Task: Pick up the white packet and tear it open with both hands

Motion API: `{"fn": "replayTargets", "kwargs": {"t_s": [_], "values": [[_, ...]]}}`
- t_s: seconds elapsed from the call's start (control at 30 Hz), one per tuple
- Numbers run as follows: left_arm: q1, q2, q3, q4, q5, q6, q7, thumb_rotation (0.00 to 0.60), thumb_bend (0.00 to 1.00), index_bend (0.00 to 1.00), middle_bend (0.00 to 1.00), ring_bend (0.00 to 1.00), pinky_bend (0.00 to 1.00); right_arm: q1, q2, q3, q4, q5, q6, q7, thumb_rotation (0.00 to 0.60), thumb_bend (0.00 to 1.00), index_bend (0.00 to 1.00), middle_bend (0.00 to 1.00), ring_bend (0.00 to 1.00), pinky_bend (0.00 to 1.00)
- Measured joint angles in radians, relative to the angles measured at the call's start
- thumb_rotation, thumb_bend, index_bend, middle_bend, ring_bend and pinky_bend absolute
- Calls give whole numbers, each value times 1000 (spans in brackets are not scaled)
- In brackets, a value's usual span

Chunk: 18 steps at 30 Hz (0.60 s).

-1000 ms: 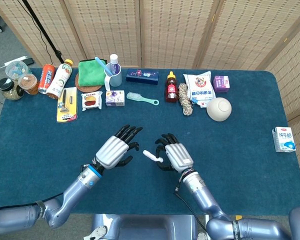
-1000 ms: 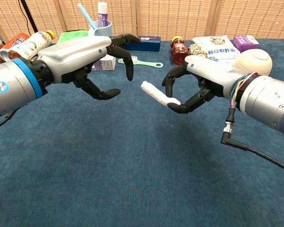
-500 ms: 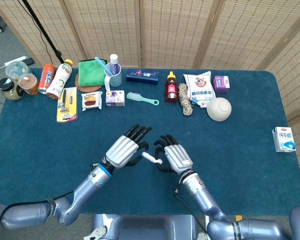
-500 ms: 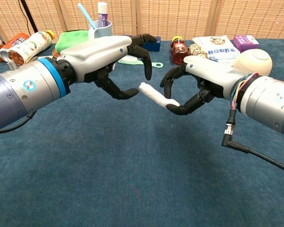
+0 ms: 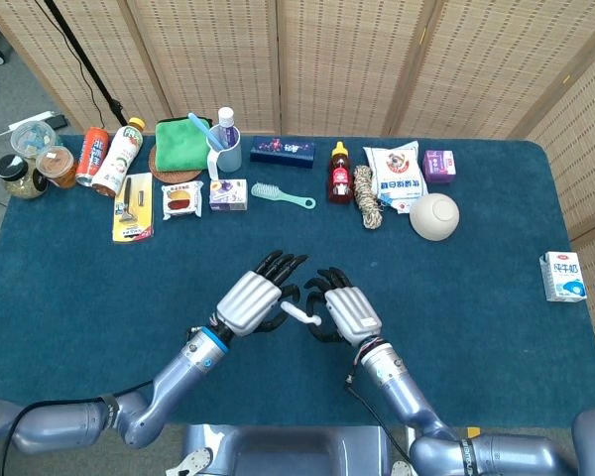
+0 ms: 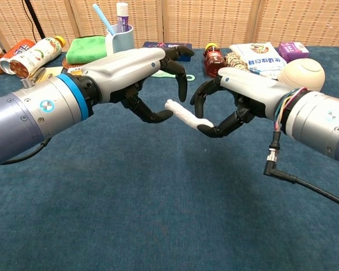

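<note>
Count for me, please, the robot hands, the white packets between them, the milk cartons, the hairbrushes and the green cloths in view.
Hands: 2, left hand and right hand
White packet: 1
Milk carton: 1
Hairbrush: 1
Green cloth: 1
Total: 6

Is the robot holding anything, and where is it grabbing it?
The right hand pinches the white packet by its right end. The left hand reaches its free end but isn't clearly gripping.

White packet (image 6: 183,114) partly behind fingers (image 6: 206,131)
</note>
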Motion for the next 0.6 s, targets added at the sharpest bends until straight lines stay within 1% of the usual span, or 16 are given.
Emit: {"fn": "replayTargets", "kwargs": {"t_s": [0.4, 0.53, 0.6], "values": [[-11, -11, 4, 13, -17, 4, 8, 600, 347, 472, 14, 0, 27, 1, 7, -2, -3, 0, 2, 8, 600, 472, 581, 235, 82, 0], [-13, -14, 3, 14, -24, 5, 7, 600, 347, 515, 14, 0, 27, 2, 8, -4, -3, -1, 1, 9, 600, 472, 581, 235, 82, 0], [-14, -16, 4, 16, -27, 6, 8, 600, 348, 517, 15, 0, 27, 2, 8, -4, -3, 0, 1, 12, 600, 472, 581, 235, 82, 0]]}}
